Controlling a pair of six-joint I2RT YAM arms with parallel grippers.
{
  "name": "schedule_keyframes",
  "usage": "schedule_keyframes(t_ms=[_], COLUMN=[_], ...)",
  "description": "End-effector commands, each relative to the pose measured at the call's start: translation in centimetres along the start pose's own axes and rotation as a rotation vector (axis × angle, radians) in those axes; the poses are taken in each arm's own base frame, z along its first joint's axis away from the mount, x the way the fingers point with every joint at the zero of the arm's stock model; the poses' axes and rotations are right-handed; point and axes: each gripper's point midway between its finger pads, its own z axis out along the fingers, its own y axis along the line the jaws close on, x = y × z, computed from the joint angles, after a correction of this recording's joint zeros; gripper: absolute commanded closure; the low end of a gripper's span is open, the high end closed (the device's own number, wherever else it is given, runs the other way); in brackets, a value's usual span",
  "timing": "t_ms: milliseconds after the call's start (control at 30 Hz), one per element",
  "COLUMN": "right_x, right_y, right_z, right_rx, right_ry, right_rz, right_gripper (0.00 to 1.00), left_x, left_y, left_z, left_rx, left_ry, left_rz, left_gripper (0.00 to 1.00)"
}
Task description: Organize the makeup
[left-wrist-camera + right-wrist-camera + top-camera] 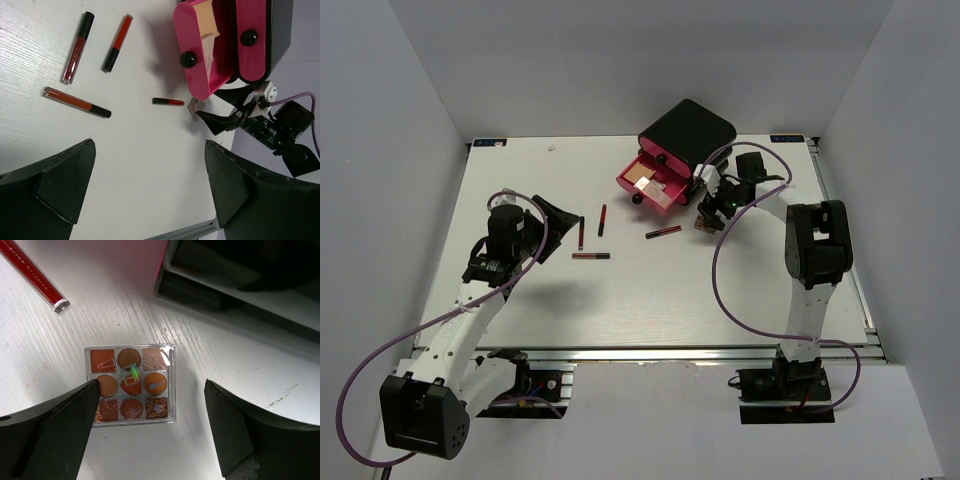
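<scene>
A clear square palette (131, 384) with orange-brown pans lies flat on the white table, right of the open drawer; it also shows in the top view (703, 223). My right gripper (151, 386) is open and straddles the palette, its left finger over the palette's left edge and its right finger well clear. In the top view the right gripper (713, 212) hangs beside the box. Several dark and red sticks lie mid-table (581, 233), (603, 220), (591, 256), (663, 232). My left gripper (150, 185) is open and empty, left of the sticks (560, 214).
A black box (688, 132) stands at the back, with one pink drawer (650, 187) pulled out and beige items inside; another pink drawer front (248, 40) is shut. The grey table rail (650, 352) runs along the near edge. White walls enclose the table.
</scene>
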Motion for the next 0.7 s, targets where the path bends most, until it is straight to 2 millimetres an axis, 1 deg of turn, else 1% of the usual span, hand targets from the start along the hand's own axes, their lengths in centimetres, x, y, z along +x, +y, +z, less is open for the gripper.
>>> schedule_keyframes(t_ms=[0,133,233,500,567,667], right_x=[3.7,4.2,4.3,4.2,4.3,4.2], right_y=[1.6,2.5,2.8,3.1,3.5,3.4], right_z=[1.2,1.0,0.9,0.6,0.6,0.4], right_rx=[-0.055,-0.077,-0.082,-0.084,-0.094,-0.081], right_ry=[0.136,0.15,0.145,0.136,0.134,0.129], right_rz=[0.011,-0.003,-0.007,-0.013,-0.027,-0.06], right_gripper=[0.11,0.11,0.11,0.11,0.11,0.11], left_x=[-0.3,-0.2,-0.1,-0.1,-0.1,-0.1], left_y=[-0.3,-0.2,-0.2,-0.2,-0.2,-0.1], left_z=[-0.3,-0.2,-0.2,-0.1,-0.2,-0.2], left_rx=[0.008,0.007,0.01,0.01,0.009,0.005], left_ry=[-0.012,-0.008,-0.006,-0.004,-0.003,-0.002], left_rz=[0.015,0.013,0.012,0.015,0.016,0.015], left_gripper=[0.02,0.02,0.02,0.02,0.02,0.02])
